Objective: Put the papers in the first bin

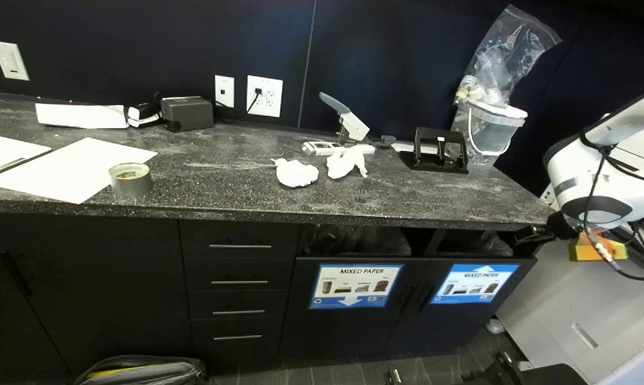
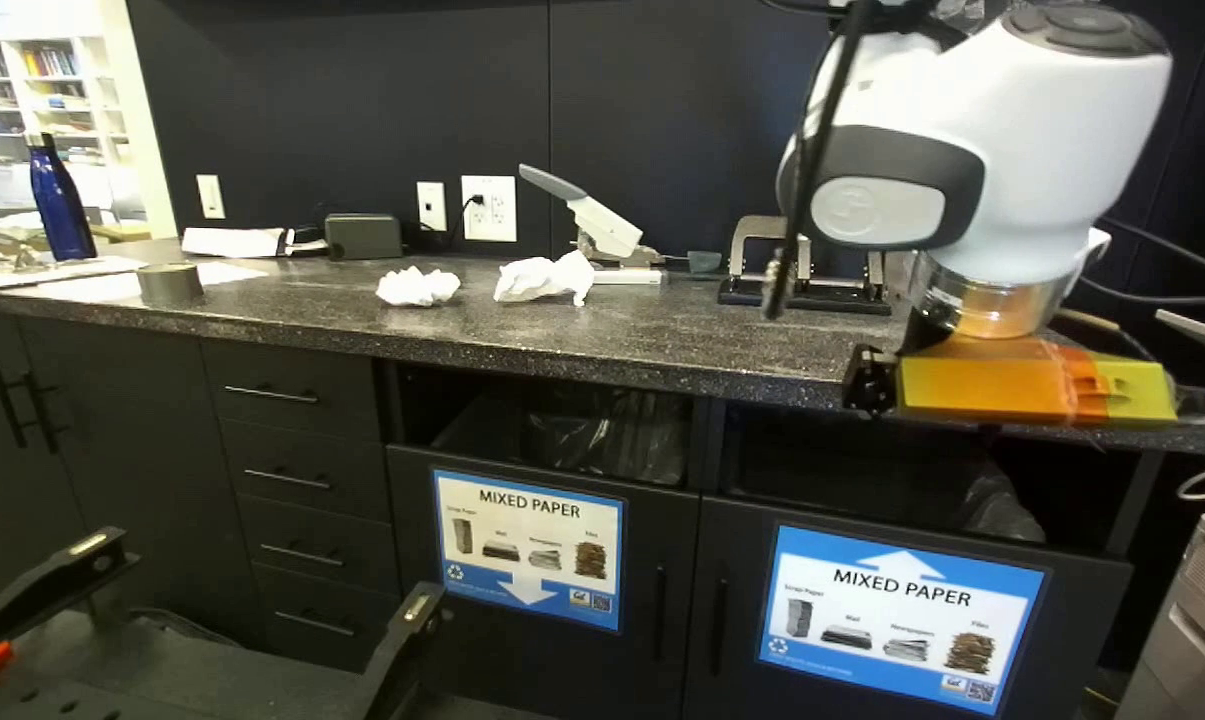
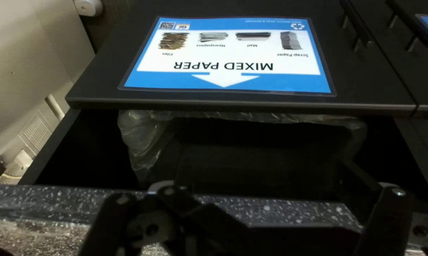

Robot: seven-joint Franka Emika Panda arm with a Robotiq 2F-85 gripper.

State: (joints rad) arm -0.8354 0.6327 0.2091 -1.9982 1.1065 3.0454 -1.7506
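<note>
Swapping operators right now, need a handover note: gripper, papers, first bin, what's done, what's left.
Gripper: open, holding nothing, at the counter edge by the first bin.
Papers: two crumpled wads on the counter, the wad nearer the tape roll and the wad in front of the stapler.
First bin: the slot whose sign has the arrow pointing up; top open, liner in.
Done: none confirmed; no paper shows in the bin, but its inside is too dark to be sure.
Left: pick up both wads, drop them in there.
</note>
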